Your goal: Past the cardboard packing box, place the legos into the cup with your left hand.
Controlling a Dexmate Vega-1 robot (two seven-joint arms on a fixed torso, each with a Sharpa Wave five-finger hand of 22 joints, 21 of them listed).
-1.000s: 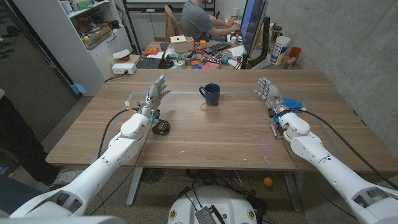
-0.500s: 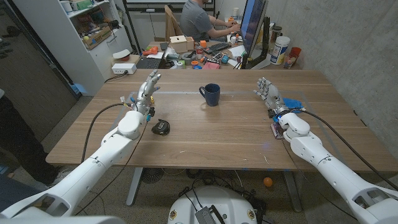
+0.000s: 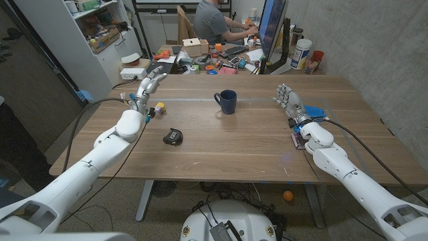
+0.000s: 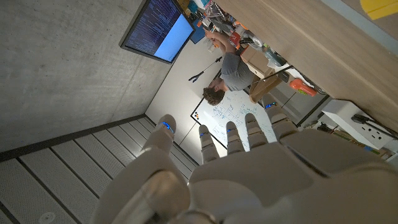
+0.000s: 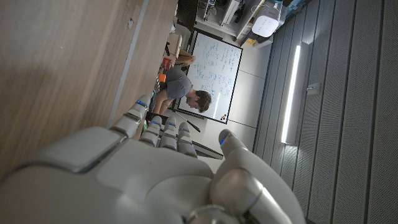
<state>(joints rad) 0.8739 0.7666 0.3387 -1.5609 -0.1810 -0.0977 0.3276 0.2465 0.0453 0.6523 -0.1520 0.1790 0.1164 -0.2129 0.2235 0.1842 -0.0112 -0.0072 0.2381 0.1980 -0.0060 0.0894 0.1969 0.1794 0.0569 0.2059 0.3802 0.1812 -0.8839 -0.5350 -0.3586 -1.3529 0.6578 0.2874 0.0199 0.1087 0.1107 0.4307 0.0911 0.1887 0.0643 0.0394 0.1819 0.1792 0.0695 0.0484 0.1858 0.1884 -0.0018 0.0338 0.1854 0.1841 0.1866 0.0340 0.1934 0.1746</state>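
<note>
A dark blue cup [image 3: 227,102] stands upright at the table's far middle, handle to the left. A small cluster of coloured legos [image 3: 158,107] lies on the table left of it. My left hand [image 3: 148,86] is raised beyond and to the left of the legos, fingers spread, holding nothing. The left wrist view looks along its palm [image 4: 249,162] with the fingers apart. My right hand [image 3: 289,100] stands over the table's right side, fingers forward and apart, empty. Its palm [image 5: 143,168] shows in the right wrist view. A cardboard box [image 3: 194,47] sits on the cluttered desk behind the table.
A small black object [image 3: 173,136] lies on the table nearer than the legos. A blue item [image 3: 314,109] lies by my right wrist. Behind the table a person [image 3: 214,20] sits at a desk with a monitor [image 3: 271,27]. Shelves [image 3: 100,33] stand at the far left.
My left arm has swung left and farther away, lifting the hand clear of the legos, which now lie uncovered. The right arm has not moved.
</note>
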